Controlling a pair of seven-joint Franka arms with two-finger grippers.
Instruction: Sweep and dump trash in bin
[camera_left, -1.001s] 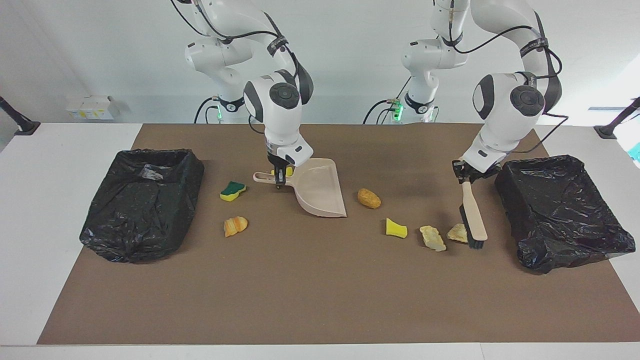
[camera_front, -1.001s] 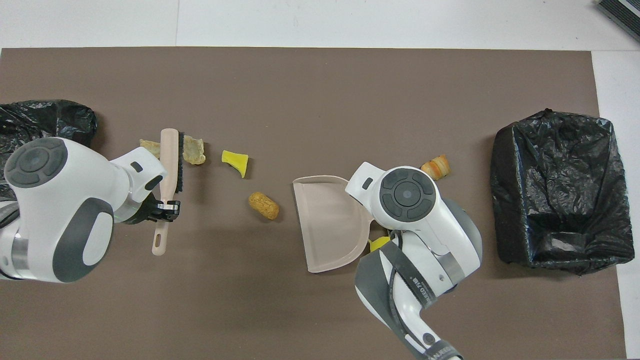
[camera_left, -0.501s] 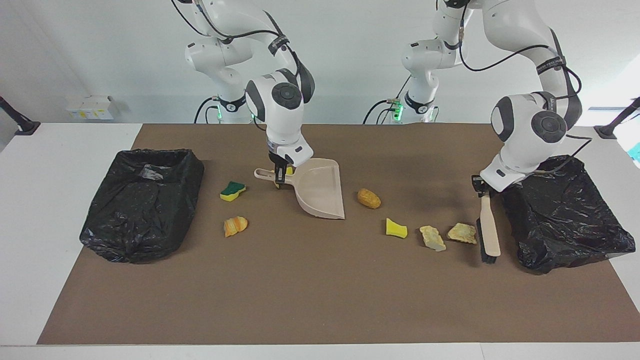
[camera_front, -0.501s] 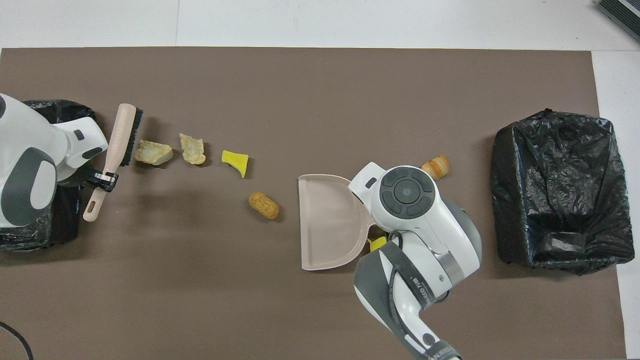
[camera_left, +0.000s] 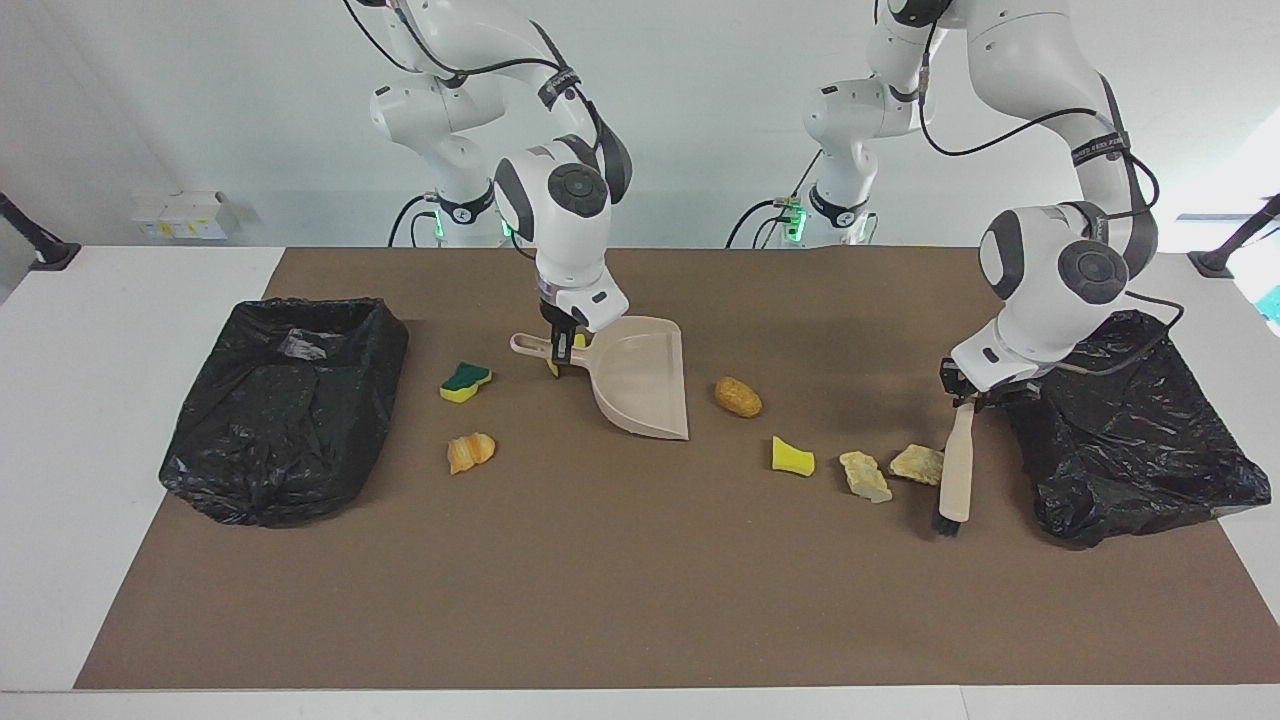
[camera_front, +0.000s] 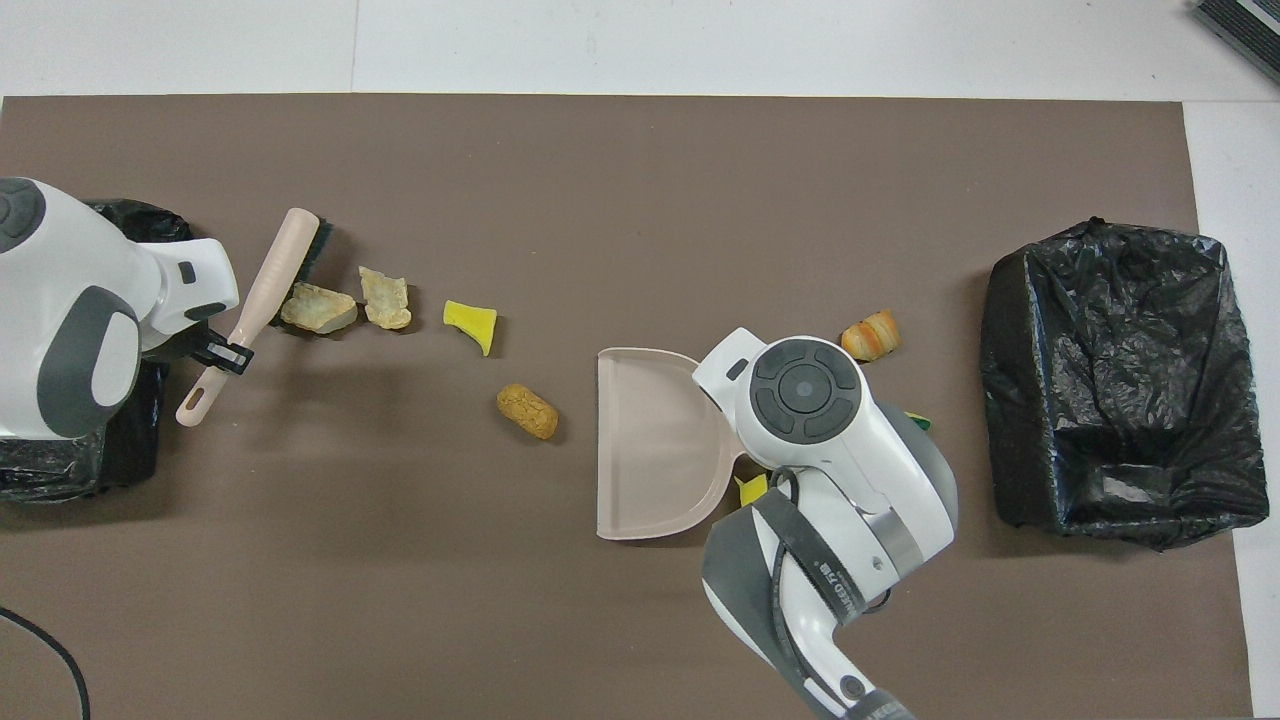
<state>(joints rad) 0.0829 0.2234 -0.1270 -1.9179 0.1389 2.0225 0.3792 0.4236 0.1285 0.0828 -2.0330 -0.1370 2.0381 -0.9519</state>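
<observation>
Now, L arm sets up a sweep. Left gripper (camera_left: 962, 392), pinched on the handle of the beige plastic brush w/ black bristles (camera_left: 954, 478), holds it slanted, bristles on the brown mat (camera_left: 620, 580) just beside two pale tan bread-like chunks (camera_left: 918, 464) (camera_left: 865, 475), at the left arm's end of the table. Right gripper (camera_left: 562, 358), pinched on the handle of the beige plastic dustpan (camera_left: 640, 385), keeps the pan's open lip on the mat, facing the trash.

Between brush and pan: yellow sponge wedge (camera_left: 792, 456), brown potato-like lump (camera_left: 738, 396). Toward the right arm's end: green-and-yellow sponge (camera_left: 465, 380), orange striped bread piece (camera_left: 470, 452), near a black-bagged bin (camera_left: 285, 400); a second bagged bin (camera_left: 1130, 420) sits by the brush.

To sweep well, prob.: keep bristles down, drag toward the pan in one line, gather chunks, wedge, lump; hold lip flat.
</observation>
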